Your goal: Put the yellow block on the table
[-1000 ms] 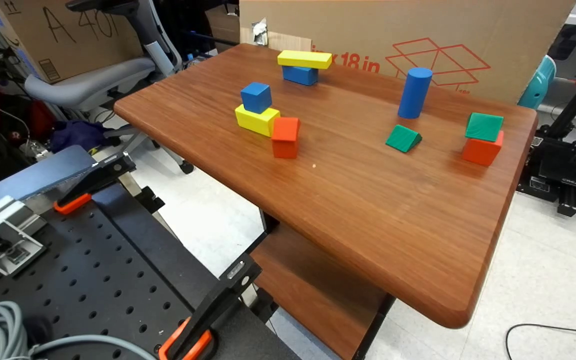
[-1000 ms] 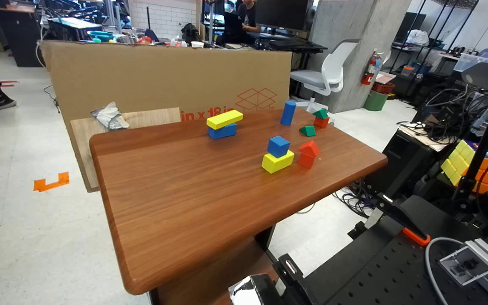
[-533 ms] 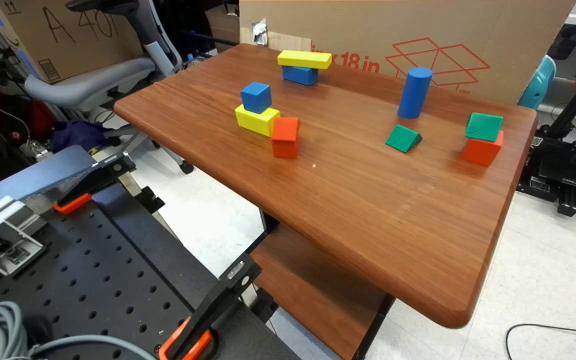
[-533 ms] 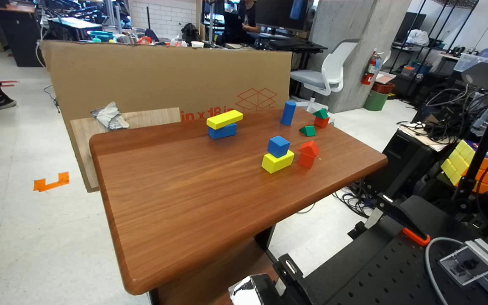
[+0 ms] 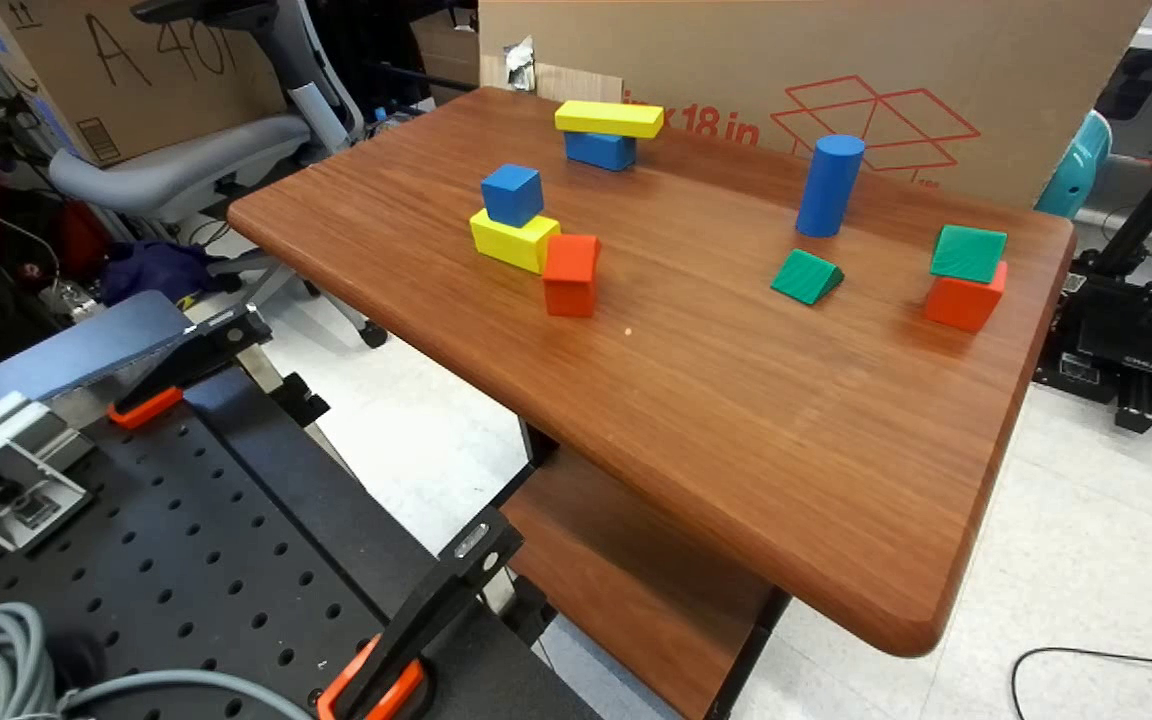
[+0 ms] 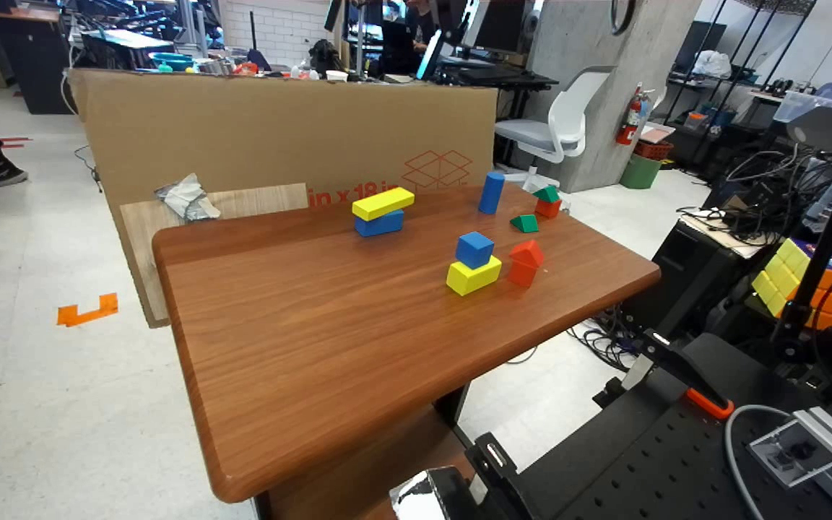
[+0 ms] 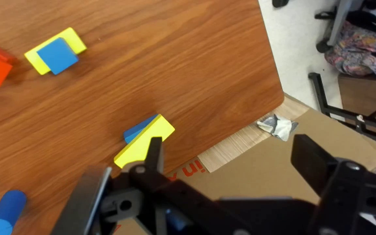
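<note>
Yellow block (image 5: 609,119): 12 o'clock on the table (image 5: 736,420) in both exterior views, lying flat on a blue block (image 5: 600,150) and overhanging it. Blue block's top mostly covered. Wrist view: yellow block at 8 o'clock, skewed over the blue one, which peeks out only on the 10-to-11 o'clock side.

Gripper (image 7: 227,150), wrist view, comes in from 6 o'clock, lower part cut off by the frame edge. Jaws wide apart, cardboard (image 7: 259,173) visible through the gap. The 9 o'clock jaw blocks some of the yellow block's lower end. Grey part (image 7: 83,199) at 8 o'clock blurred, can't tell what it is.

Blue cube (image 5: 512,195) sits on a chunky yellow block (image 5: 508,248), hiding much of its top. Red-orange stack (image 5: 571,285) at that block's 4 o'clock end overlaps it in an exterior view; wrist view shows a gap, just beside. Stack's join hard to read.

Wrist view clips plenty: red-orange stack at the edge between 9 and 10 o'clock, blue cylinder (image 5: 831,187) at 8 o'clock, green wedge (image 5: 808,277) down to a corner between 8 and 9. Green top piece (image 5: 969,253) on a red-orange cube (image 5: 966,300), 3 o'clock on the table in an exterior view. Black loop (image 6: 623,16) at 1 o'clock, cut off, can't tell what.
</note>
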Available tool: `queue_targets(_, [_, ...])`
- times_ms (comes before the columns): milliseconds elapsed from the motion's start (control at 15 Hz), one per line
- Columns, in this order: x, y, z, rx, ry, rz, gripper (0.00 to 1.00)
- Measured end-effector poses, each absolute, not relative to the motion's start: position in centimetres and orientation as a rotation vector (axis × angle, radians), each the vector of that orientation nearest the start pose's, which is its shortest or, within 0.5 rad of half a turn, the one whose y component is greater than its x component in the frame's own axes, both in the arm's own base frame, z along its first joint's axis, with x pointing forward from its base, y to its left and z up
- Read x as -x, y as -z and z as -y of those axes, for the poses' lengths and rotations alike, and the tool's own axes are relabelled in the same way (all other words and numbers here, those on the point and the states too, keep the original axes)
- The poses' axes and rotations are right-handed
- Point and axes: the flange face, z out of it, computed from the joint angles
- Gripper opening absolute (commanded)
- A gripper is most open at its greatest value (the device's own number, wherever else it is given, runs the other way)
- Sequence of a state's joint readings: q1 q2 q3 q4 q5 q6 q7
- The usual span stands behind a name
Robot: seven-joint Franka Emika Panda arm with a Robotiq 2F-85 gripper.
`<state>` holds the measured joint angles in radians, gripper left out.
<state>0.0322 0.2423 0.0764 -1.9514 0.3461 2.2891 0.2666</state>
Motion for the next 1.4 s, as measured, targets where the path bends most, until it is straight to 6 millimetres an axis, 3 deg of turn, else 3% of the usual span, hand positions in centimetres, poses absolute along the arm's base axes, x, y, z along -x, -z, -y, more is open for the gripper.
queue_targets(333, [-64.1, -32.7, -5.9, 2.676, 0.150, -0.791, 1.00])
queue_targets(800, [-65.3, -27.1, -4.2, 2.593, 0.040, -1.118, 1.00])
queue_targets(1400, [-65.2, -24.8, -2.6, 2.511, -0.038, -1.355, 1.00])
